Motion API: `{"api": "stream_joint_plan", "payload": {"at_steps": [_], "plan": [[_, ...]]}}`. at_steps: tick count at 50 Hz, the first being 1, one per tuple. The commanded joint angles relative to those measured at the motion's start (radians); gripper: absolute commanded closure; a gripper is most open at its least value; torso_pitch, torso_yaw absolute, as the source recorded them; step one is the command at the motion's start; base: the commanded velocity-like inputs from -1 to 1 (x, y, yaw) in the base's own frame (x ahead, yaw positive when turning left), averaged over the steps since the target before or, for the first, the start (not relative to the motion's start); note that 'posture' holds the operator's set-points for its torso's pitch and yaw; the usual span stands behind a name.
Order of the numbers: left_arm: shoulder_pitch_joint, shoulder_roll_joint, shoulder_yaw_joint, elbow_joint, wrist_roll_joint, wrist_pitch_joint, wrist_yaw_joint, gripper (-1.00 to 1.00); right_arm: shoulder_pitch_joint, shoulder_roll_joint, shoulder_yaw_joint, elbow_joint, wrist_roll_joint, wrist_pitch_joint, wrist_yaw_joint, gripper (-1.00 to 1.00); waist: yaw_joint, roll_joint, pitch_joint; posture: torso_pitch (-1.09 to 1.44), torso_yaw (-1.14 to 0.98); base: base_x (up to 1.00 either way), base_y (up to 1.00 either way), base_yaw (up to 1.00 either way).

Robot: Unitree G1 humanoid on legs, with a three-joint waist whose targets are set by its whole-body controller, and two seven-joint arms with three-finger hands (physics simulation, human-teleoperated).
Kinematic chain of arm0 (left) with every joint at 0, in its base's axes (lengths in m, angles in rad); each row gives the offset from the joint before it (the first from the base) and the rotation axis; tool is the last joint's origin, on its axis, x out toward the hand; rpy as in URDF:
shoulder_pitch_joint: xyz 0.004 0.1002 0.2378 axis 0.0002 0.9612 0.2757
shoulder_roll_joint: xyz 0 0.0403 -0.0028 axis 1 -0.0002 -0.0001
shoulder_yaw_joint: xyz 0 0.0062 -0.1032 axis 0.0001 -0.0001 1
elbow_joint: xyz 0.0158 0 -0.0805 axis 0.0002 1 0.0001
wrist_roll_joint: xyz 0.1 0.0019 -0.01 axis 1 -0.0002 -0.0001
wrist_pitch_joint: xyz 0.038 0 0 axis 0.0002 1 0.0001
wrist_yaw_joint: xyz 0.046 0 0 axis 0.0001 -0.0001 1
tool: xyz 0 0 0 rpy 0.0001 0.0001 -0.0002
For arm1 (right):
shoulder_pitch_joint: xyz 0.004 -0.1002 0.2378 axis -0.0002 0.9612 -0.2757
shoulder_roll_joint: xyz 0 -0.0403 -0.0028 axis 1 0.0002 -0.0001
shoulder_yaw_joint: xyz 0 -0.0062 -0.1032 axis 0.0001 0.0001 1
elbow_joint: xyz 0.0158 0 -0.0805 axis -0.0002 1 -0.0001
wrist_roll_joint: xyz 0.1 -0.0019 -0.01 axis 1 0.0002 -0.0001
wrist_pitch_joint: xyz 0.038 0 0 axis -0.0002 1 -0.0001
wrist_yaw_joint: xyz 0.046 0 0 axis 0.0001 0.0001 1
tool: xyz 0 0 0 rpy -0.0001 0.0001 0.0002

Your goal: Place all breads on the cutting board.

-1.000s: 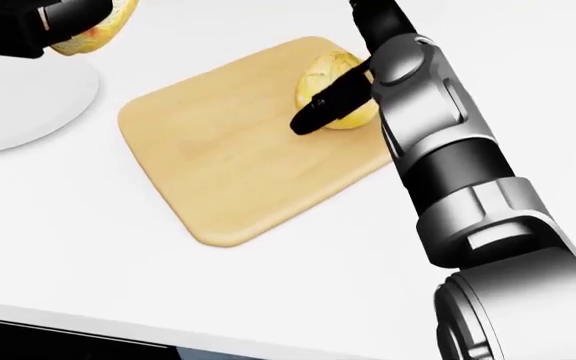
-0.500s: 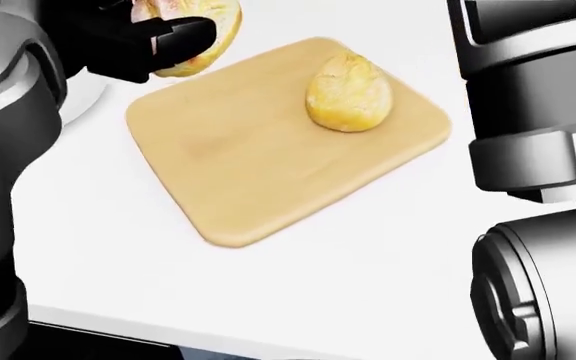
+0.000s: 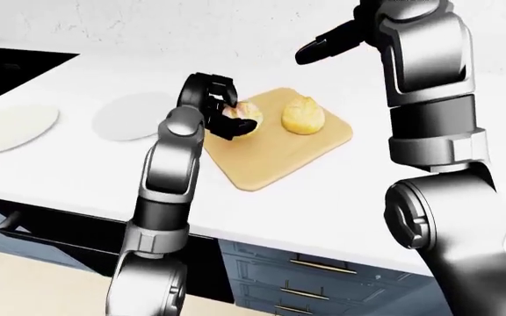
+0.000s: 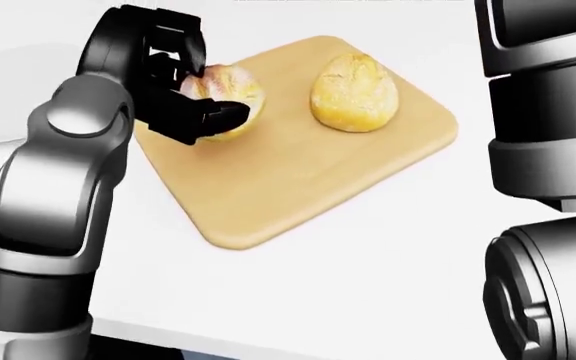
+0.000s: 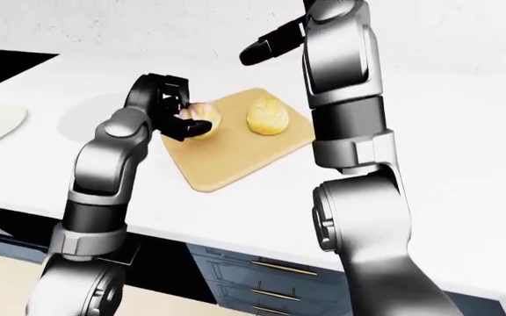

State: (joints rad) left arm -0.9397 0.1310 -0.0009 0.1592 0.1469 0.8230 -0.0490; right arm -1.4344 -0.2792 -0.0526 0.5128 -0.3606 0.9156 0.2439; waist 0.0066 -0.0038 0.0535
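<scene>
**Second bread arrives over the board, left hand not yet released**

Head view: the left hand (image 4: 183, 94) now sits over the upper-left corner of the cutting board (image 4: 298, 165), fingers closed round the second bread (image 4: 226, 97). Half a second ago that bread hung above the board's top-left edge; a second ago it was out by the plate at frame left. The first bread (image 4: 354, 91) lies free near the board's top right, and the right hand that was on it a second ago is gone from this view. Whether the held bread touches the wood cannot be told.

Left-eye view: the right hand (image 3: 328, 45) is raised well above the counter (image 3: 86, 164), fingers extended, holding nothing. Two empty plates (image 3: 135, 115) sit at frame left.

Right-eye view: same layout; drawers (image 5: 262, 276) below.

Judgement: only the release is left.

Writing: no brands, labels or text readable.
</scene>
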Motion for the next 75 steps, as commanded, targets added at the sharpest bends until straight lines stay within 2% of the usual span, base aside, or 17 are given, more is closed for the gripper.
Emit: {"api": "stream_joint_plan", "payload": {"at_steps": [1,9,23,26,27,28,33,42,43,46,49,50,52,60,66,70,75], "plan": [[-0.048,0.009,0.006,-0.004,0.041,-0.072,-0.003,1.00,-0.037,-0.011,-0.005,-0.037,-0.012,-0.023,-0.004,-1.00,0.001,-0.001,-0.035,0.00,0.00,0.00,0.00,0.00],[-0.052,-0.004,-0.001,0.069,0.126,-0.140,-0.040,1.00,-0.014,-0.009,-0.005,-0.074,-0.020,-0.006,0.004,-1.00,0.002,-0.004,-0.036,0.00,0.00,0.00,0.00,0.00],[-0.030,-0.026,0.001,0.046,0.199,-0.139,-0.096,1.00,0.002,-0.001,-0.007,-0.100,-0.018,0.004,0.001,-1.00,0.001,-0.005,-0.036,0.00,0.00,0.00,0.00,0.00],[-0.033,-0.030,0.002,0.041,0.206,-0.133,-0.102,0.73,0.001,0.004,-0.007,-0.096,-0.016,0.001,-0.004,-1.00,0.001,-0.005,-0.035,0.00,0.00,0.00,0.00,0.00],[-0.033,-0.030,0.002,0.040,0.207,-0.132,-0.103,0.73,0.001,0.004,-0.007,-0.095,-0.016,0.001,-0.004,-1.00,0.001,-0.005,-0.035,0.00,0.00,0.00,0.00,0.00],[-0.028,-0.031,0.004,0.042,0.207,-0.137,-0.103,0.51,0.000,0.005,-0.006,-0.098,-0.015,0.004,-0.003,-1.00,0.001,-0.005,-0.035,0.00,0.00,0.00,0.00,0.00],[-0.030,-0.035,0.003,0.035,0.213,-0.130,-0.110,0.06,0.008,0.005,-0.006,-0.109,-0.014,0.008,-0.003,-1.00,0.001,-0.005,-0.035,0.00,0.00,0.00,0.00,0.00],[-0.030,-0.043,0.000,0.026,0.220,-0.119,-0.120,-0.01,0.016,0.004,-0.007,-0.114,-0.011,0.007,-0.005,-1.00,0.002,-0.006,-0.036,0.00,0.00,0.00,0.00,0.00],[-0.029,-0.043,0.000,0.026,0.220,-0.118,-0.122,-0.17,0.014,0.004,-0.007,-0.113,-0.010,0.007,-0.005,-1.00,0.002,-0.006,-0.036,0.00,0.00,0.00,0.00,0.00],[-0.024,-0.045,-0.003,0.012,0.224,-0.110,-0.129,-0.32,0.018,0.007,-0.006,-0.115,-0.010,0.007,-0.007,-1.00,0.001,-0.006,-0.036,0.00,0.00,0.00,0.00,0.00],[-0.029,-0.045,0.000,0.015,0.224,-0.111,-0.133,-0.66,0.013,0.008,-0.006,-0.108,-0.009,0.005,-0.009,-1.00,0.002,-0.006,-0.036,0.00,0.00,0.00,0.00,0.00],[-0.031,-0.045,0.000,0.012,0.224,-0.106,-0.135,-0.91,0.010,0.009,-0.005,-0.104,-0.008,0.004,-0.010,-1.00,0.002,-0.006,-0.036,0.00,0.00,0.00,0.00,0.00],[-0.033,-0.045,0.003,0.013,0.222,-0.105,-0.135,-1.00,0.006,0.011,-0.005,-0.098,-0.008,0.001,-0.012,-1.00,0.001,-0.006,-0.037,0.00,0.00,0.00,0.00,0.00],[-0.050,-0.036,0.011,-0.019,0.218,-0.070,-0.149,-1.00,0.029,0.025,-0.008,-0.137,0.002,0.021,-0.016,-1.00,0.001,-0.005,-0.037,0.00,0.00,0.00,0.00,0.00],[-0.184,0.004,0.053,-0.127,0.164,0.099,-0.161,-1.00,0.074,0.041,-0.019,-0.287,0.038,0.136,-0.019,-1.00,0.001,-0.006,-0.034,0.00,0.00,0.00,0.00,0.00],[-0.307,0.045,0.126,-0.121,0.086,0.181,-0.115,-1.00,0.096,0.003,0.011,-0.441,0.016,0.270,0.029,-1.00,0.004,-0.009,-0.026,0.00,0.00,0.00,0.00,0.00],[-0.377,0.100,0.143,-0.124,0.002,0.213,-0.044,-1.00,0.087,-0.019,0.041,-0.570,-0.022,0.395,0.089,-1.00,0.003,-0.004,-0.018,0.00,0.00,0.00,0.00,0.00]]}}
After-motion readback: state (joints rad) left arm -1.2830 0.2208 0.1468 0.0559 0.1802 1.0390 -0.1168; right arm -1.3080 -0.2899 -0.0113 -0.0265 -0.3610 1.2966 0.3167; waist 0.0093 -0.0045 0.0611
